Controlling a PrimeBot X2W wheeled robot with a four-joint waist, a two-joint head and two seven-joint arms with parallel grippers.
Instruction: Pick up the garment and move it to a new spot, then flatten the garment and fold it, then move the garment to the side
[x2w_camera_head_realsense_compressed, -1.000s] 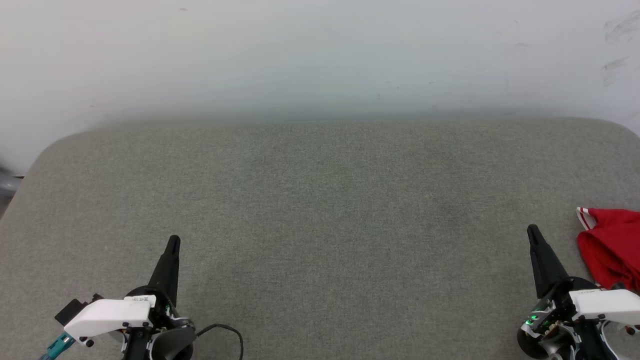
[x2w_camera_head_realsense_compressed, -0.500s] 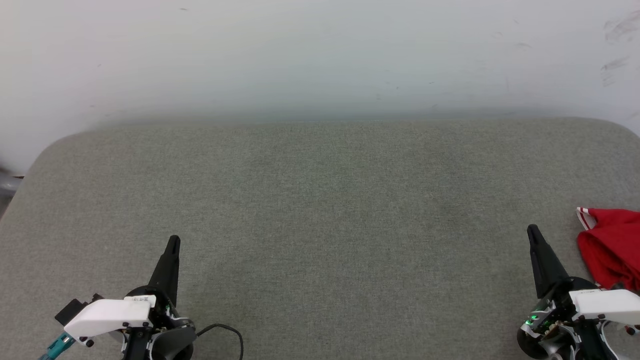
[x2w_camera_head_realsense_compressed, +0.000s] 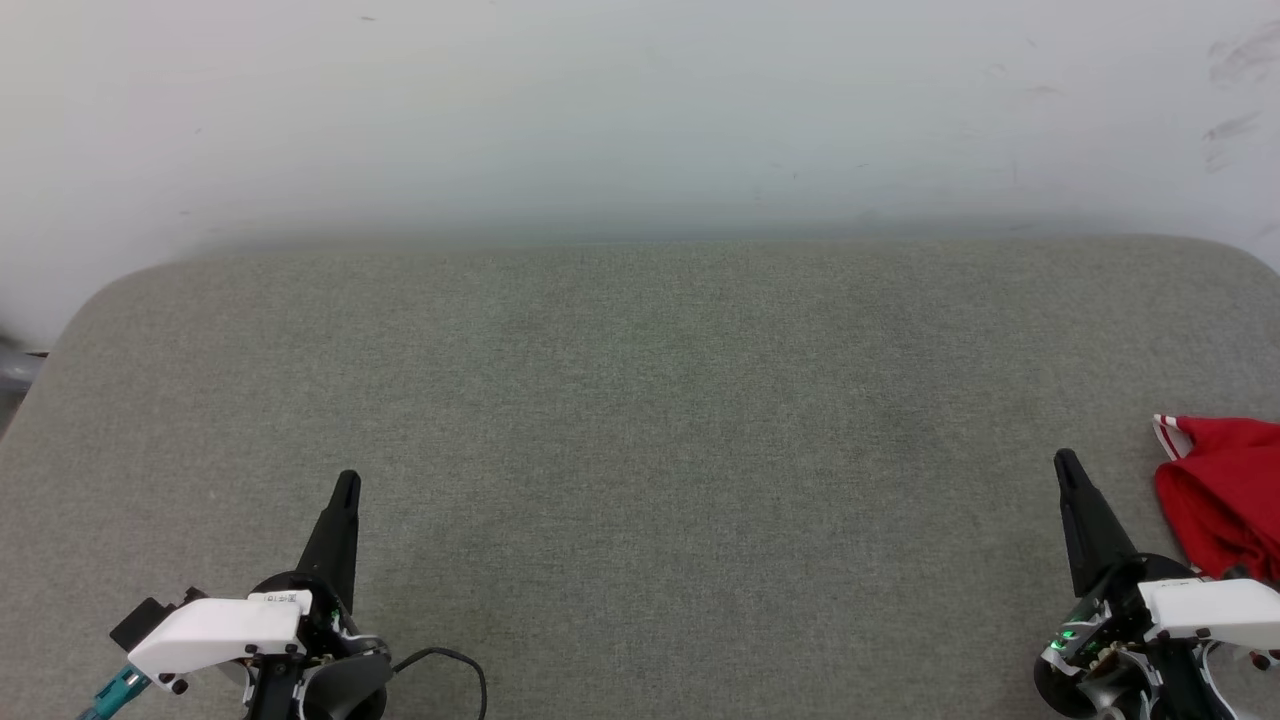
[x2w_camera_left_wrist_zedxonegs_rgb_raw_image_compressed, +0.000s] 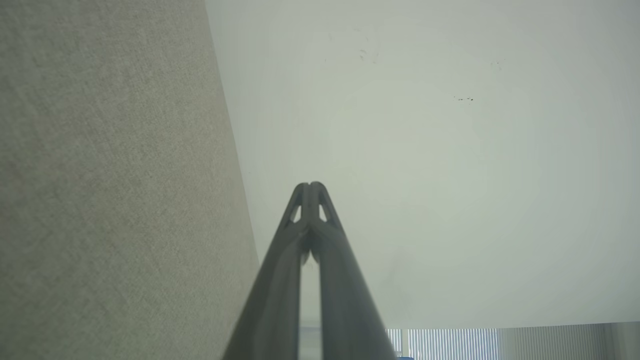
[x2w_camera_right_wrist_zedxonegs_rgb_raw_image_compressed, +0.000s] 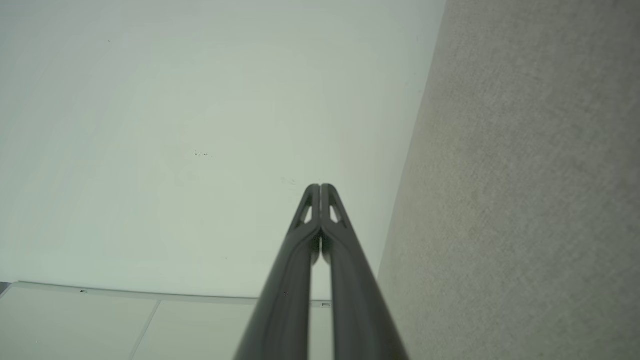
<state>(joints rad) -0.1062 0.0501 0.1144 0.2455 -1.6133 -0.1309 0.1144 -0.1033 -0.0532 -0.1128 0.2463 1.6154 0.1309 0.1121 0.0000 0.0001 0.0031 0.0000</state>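
Observation:
The garment (x2w_camera_head_realsense_compressed: 1222, 495), a red bundle with a bit of red-and-white striped trim, lies crumpled at the right edge of the grey fabric table (x2w_camera_head_realsense_compressed: 640, 420), partly cut off by the frame. My right gripper (x2w_camera_head_realsense_compressed: 1066, 462) sits at the lower right, just left of the garment and apart from it, fingers pressed together and empty. My left gripper (x2w_camera_head_realsense_compressed: 347, 483) rests at the lower left, far from the garment, also shut and empty. In the wrist views both grippers (x2w_camera_left_wrist_zedxonegs_rgb_raw_image_compressed: 311, 186) (x2w_camera_right_wrist_zedxonegs_rgb_raw_image_compressed: 320, 187) show their tips touching with nothing between them.
A pale wall (x2w_camera_head_realsense_compressed: 640, 110) rises right behind the table's far edge. A black cable (x2w_camera_head_realsense_compressed: 450, 660) loops beside the left wrist. The table's corners are rounded at the far left and far right.

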